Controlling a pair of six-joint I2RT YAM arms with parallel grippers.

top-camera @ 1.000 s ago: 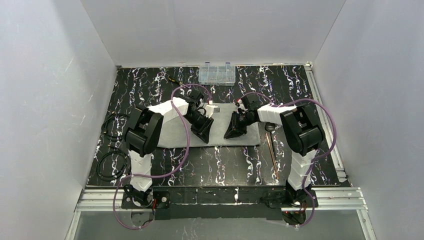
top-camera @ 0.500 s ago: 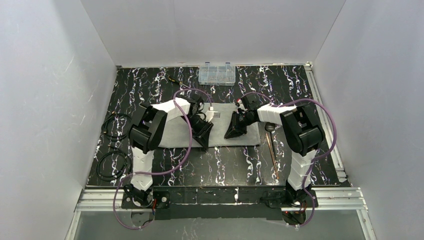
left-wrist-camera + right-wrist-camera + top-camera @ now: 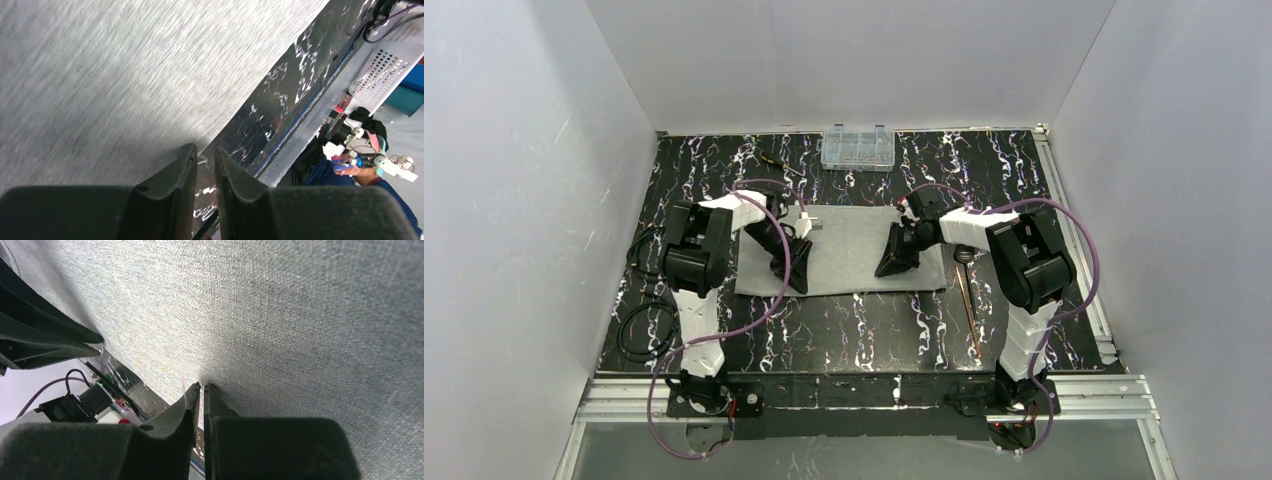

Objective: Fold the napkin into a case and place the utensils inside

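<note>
The light-grey napkin [image 3: 854,250] lies flat as a wide rectangle on the black marbled table; it fills the left wrist view [image 3: 100,75] and the right wrist view [image 3: 300,315]. My left gripper [image 3: 798,280] [image 3: 205,152] is low at the napkin's near edge, left of centre. Its jaws stand a narrow gap apart with only table between them. My right gripper [image 3: 886,268] [image 3: 201,386] is shut, tips down on the napkin's right half. I cannot tell if cloth is pinched. The copper utensils [image 3: 969,300] lie on the table right of the napkin, spoon head [image 3: 962,256] at the far end.
A clear compartment box [image 3: 857,147] stands at the back edge, a small screwdriver [image 3: 774,160] to its left. Black cable loops [image 3: 646,252] lie along the table's left side. The metal frame rail [image 3: 864,390] runs along the near edge.
My left arm has swung left along the napkin's near edge, uncovering the cloth's middle. The right gripper has stayed in place and its jaws have closed a little.
</note>
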